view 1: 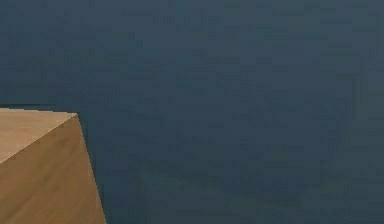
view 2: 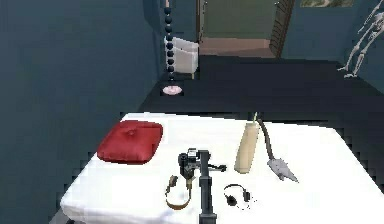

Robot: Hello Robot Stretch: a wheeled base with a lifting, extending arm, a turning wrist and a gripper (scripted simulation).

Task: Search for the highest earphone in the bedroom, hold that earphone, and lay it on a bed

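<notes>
Picture edges cut off the wooden block (view 1: 40, 170) and the skeleton (view 2: 360, 48).

Pretty clearly a bedroom in somebody's house. The big giveaway is the bed (view 2: 320, 150), white sheet and all, spreading out on every side of the gripper (view 2: 188, 160). A plump red pillow (view 2: 131, 140) sits on it just left of the fingers (view 2: 184, 166) in the arm side view. Farther out past the fingers, beyond the bed's far edge, there are deep blue walls (view 2: 60, 60) and a doorway (view 2: 235, 25), so a regular room layout. Up and right of the fingers a skeleton figure (view 2: 360, 45) stands by the wall. The forward view has a light wooden furniture corner (view 1: 40, 165) against more blue wall, maybe a dresser, hard to tell.
</notes>
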